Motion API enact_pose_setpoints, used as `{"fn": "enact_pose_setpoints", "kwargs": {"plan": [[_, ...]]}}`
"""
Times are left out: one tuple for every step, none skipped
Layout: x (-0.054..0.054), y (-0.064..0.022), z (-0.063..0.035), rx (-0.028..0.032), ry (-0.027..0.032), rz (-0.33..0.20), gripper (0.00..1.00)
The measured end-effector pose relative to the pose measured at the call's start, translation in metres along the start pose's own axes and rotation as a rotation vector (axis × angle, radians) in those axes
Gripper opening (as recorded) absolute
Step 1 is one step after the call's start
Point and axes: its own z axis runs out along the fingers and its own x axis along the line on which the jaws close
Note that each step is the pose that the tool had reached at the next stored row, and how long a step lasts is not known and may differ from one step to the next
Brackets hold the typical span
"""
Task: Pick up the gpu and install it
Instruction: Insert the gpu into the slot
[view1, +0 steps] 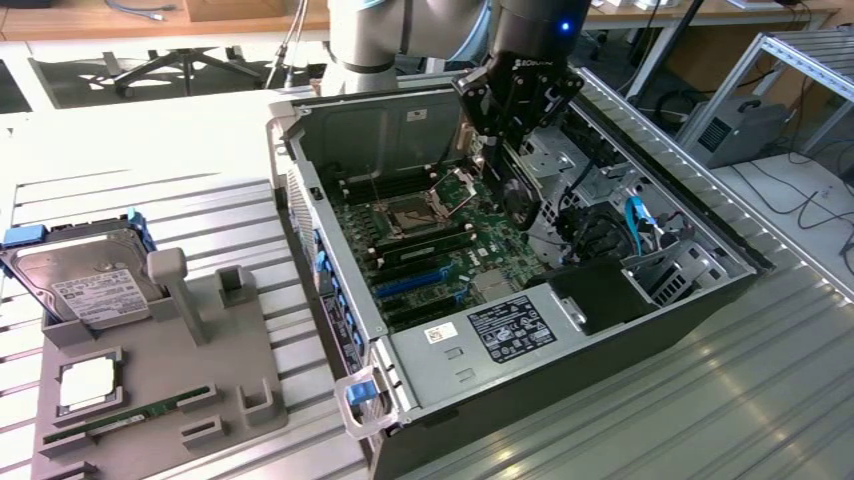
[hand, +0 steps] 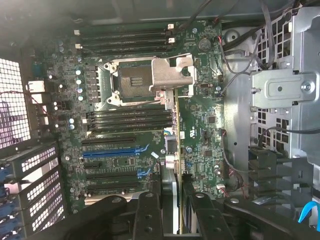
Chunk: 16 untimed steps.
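Currently the pincer (view1: 505, 140) is clamped on the gpu (hand: 171, 185), which hangs edge-on between and below its fingers over the motherboard (hand: 200, 130), presumably so the card clears the case (view1: 380, 125) walls.

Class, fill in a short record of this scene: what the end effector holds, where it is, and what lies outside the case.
end effector: shut on gpu
gpu position: held on edge over motherboard
setting: inside open case
outside case: hard drive and RAM stick, on grey holder
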Motion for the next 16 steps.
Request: {"fn": "enact_pose_setpoints", "kwargs": {"plan": [[0.0000,0.0000,0.0000,0.0001,0.0000,-0.001,0.27],[0.0000,0.0000,0.0000,0.0000,-0.0002,-0.002,0.27],[0.0000,0.0000,0.0000,-0.0001,-0.0003,-0.004,0.27],[0.0000,0.0000,0.0000,-0.0002,-0.0006,-0.008,0.27],[0.0000,0.0000,0.0000,-0.0004,-0.0008,-0.013,0.27],[0.0000,0.0000,0.0000,-0.0005,-0.0012,-0.019,0.27],[0.0000,0.0000,0.0000,-0.0007,-0.0016,-0.025,0.27],[0.0000,0.0000,0.0000,-0.0009,-0.0020,-0.031,0.27],[0.0000,0.0000,0.0000,-0.0011,-0.0024,-0.038,0.27],[0.0000,0.0000,0.0000,-0.0015,-0.0033,-0.052,0.27],[0.0000,0.0000,0.0000,-0.0018,-0.0039,-0.062,0.27],[0.0000,0.0000,0.0000,-0.0020,-0.0043,-0.068,0.27],[0.0000,0.0000,0.0000,-0.0024,-0.0052,-0.081,0.27],[0.0000,0.0000,0.0000,-0.0025,-0.0056,-0.089,0.27],[0.0000,0.0000,0.0000,-0.0028,-0.0062,-0.098,0.27],[0.0000,0.0000,0.0000,-0.0031,-0.0067,-0.105,0.27]]}}
